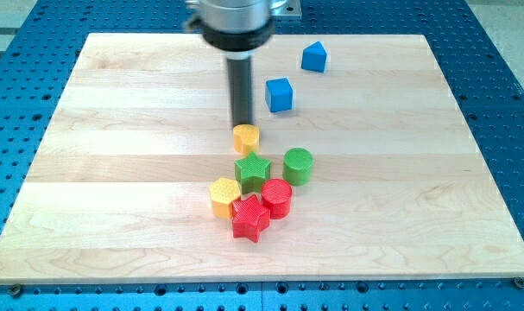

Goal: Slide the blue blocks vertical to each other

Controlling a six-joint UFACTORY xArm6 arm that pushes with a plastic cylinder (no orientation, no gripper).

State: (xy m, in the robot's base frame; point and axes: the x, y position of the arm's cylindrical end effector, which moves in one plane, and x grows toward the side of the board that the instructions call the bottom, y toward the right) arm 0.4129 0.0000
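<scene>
Two blue blocks lie in the upper middle of the wooden board (115,173). A blue cube (280,94) sits to the right of my rod. A blue triangular block (314,57) lies above it and further to the view's right. My tip (242,125) is at the lower end of the dark rod, left of the blue cube with a small gap. It stands just above a yellow heart (246,138), touching it or nearly so.
Below the yellow heart is a cluster: a green star (252,171), a green cylinder (298,165), a red cylinder (276,198), a red star (250,218) and a yellow hexagon (224,195). The board's edges meet a blue perforated table (495,78).
</scene>
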